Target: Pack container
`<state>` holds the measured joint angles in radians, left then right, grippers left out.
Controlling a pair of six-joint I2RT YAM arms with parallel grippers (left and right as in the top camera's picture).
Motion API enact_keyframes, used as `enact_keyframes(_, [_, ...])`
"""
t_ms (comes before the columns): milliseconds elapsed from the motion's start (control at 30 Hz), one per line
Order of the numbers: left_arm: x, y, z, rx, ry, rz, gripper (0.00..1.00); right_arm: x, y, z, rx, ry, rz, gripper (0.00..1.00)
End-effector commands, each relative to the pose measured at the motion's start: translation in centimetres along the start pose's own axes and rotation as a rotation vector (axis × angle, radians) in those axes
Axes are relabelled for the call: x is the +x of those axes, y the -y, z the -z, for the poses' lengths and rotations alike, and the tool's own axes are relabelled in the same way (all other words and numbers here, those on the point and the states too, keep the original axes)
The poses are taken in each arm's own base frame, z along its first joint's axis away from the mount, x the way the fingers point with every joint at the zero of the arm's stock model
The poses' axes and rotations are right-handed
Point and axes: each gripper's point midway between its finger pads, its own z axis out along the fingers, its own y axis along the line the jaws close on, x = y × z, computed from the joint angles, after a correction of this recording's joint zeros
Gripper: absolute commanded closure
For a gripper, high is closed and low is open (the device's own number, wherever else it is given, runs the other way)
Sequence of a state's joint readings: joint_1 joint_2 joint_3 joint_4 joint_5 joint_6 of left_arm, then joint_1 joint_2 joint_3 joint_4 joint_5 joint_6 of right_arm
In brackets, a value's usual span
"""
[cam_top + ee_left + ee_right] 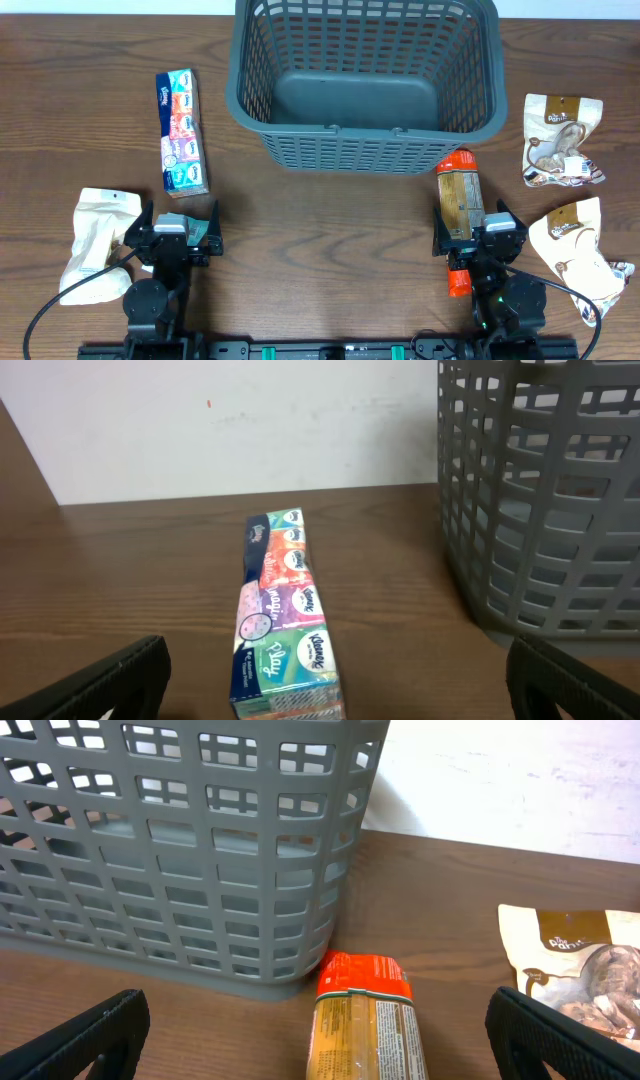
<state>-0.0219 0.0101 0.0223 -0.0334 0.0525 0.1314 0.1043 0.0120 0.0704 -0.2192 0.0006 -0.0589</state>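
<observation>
The dark grey lattice basket (pixel 365 85) stands at the back centre, with nothing inside; it also shows in the left wrist view (pixel 545 490) and the right wrist view (pixel 180 850). A colourful tissue multipack (pixel 182 131) lies left of it, straight ahead of my left gripper (pixel 172 232) in its wrist view (pixel 280 620). A long orange-capped packet (pixel 461 200) lies under my right gripper (pixel 478 235), between its fingers (pixel 365 1020). Both grippers (pixel 330 685) (pixel 320 1040) are open and empty, well above the table.
A cream pouch (pixel 92 243) lies at the front left beside the left arm. Two cream snack pouches lie at the right, one at the back (pixel 562 140) (pixel 580 965) and one in front (pixel 580 250). The wooden table (pixel 320 260) lies between the arms.
</observation>
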Motion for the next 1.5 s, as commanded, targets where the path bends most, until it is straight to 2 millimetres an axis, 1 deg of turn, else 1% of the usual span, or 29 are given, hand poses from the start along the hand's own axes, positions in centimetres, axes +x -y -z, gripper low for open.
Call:
enact_keyframes(0, [1.59,-0.04,-0.10,-0.006,-0.047,-0.007,0.01,0.06,-0.01,0.00,0.003,0.002,0.011,0.00])
enact_keyframes(1367, [1.59,-0.04,-0.10,-0.006,-0.047,-0.007,0.01,0.07,-0.25,0.00,-0.011,0.003,0.010,0.01])
enact_keyframes(1467, [1.58,-0.04,-0.10,-0.006,-0.046,-0.007,0.01,0.06,-0.28,0.00,-0.013,0.003,-0.027,0.01])
